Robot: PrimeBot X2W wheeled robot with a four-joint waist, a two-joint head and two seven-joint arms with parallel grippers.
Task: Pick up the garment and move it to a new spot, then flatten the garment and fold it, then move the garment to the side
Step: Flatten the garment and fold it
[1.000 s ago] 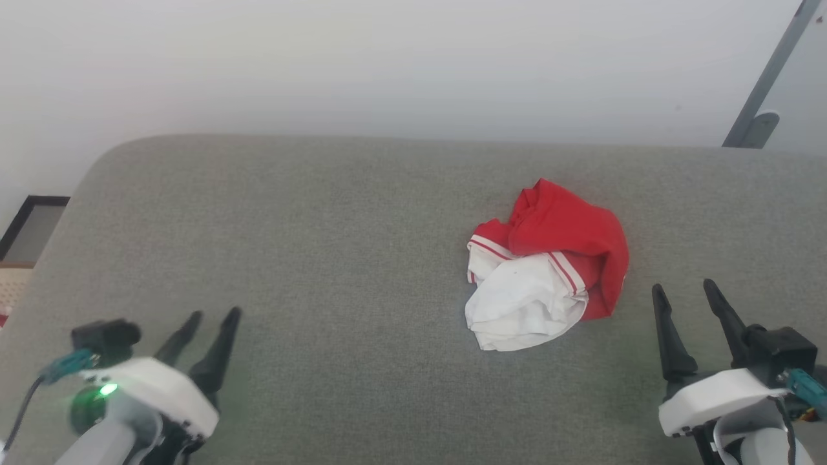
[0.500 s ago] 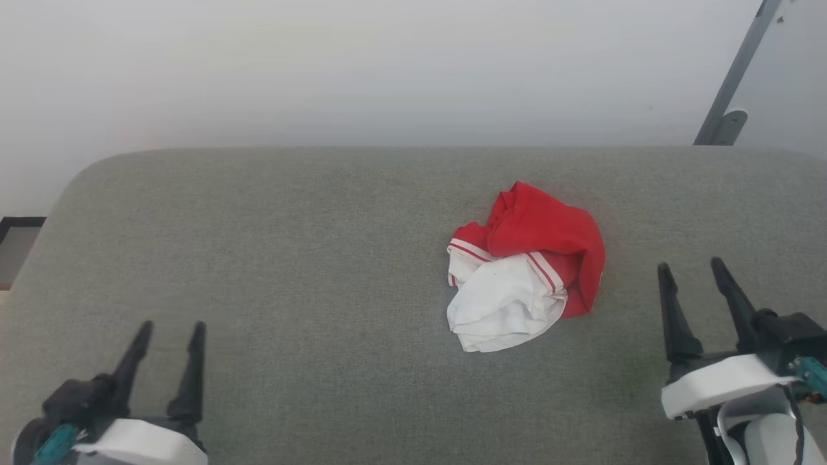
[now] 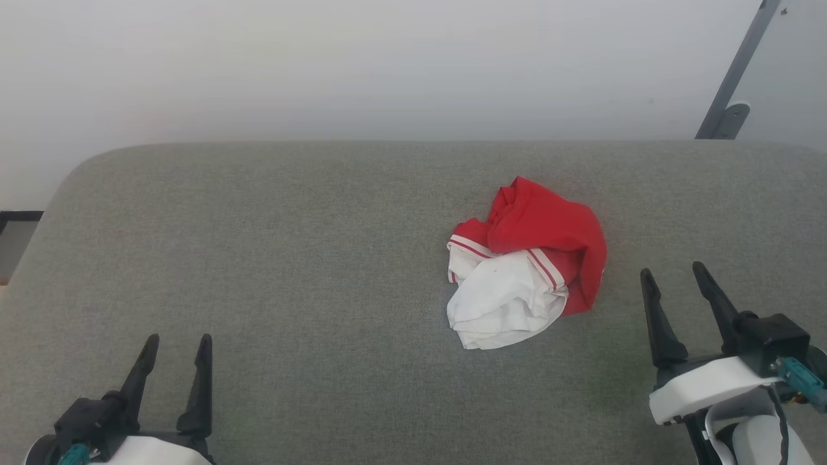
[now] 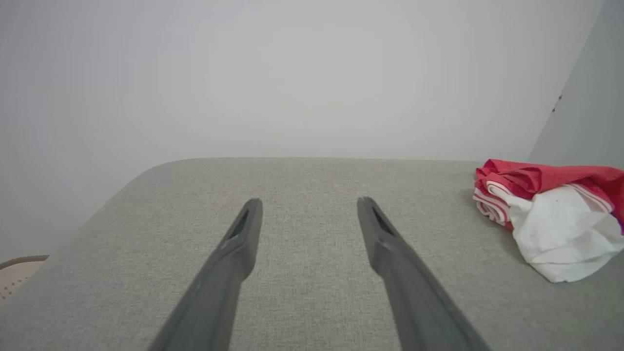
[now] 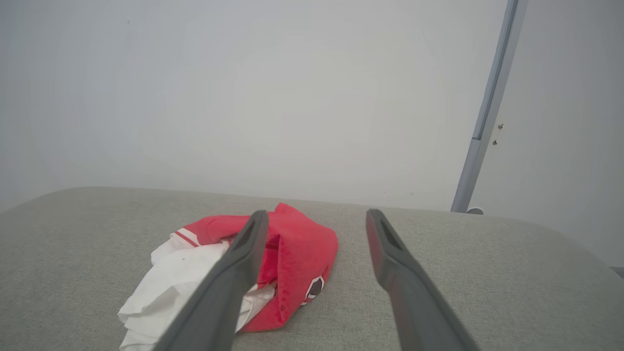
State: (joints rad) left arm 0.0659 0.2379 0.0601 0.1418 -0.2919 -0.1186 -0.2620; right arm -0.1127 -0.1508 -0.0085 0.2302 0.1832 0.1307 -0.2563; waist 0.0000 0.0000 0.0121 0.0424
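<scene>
Right of centre, bunched shorts (image 3: 526, 258); my right claw (image 3: 670, 268), spread empty nearby, should pinch a top fold; left claw (image 3: 180, 337) likewise spread.

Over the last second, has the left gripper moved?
Yes. Measured against the garment, the left gripper has drawn back toward the robot and slightly leftward, its fingers turning from slanted to straight ahead.

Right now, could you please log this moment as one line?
stage: pre-grasp | crumpled red-and-white fabric shorts: on grey fabric cushion, untouched | left hand: open | right hand: open, near shorts
</scene>
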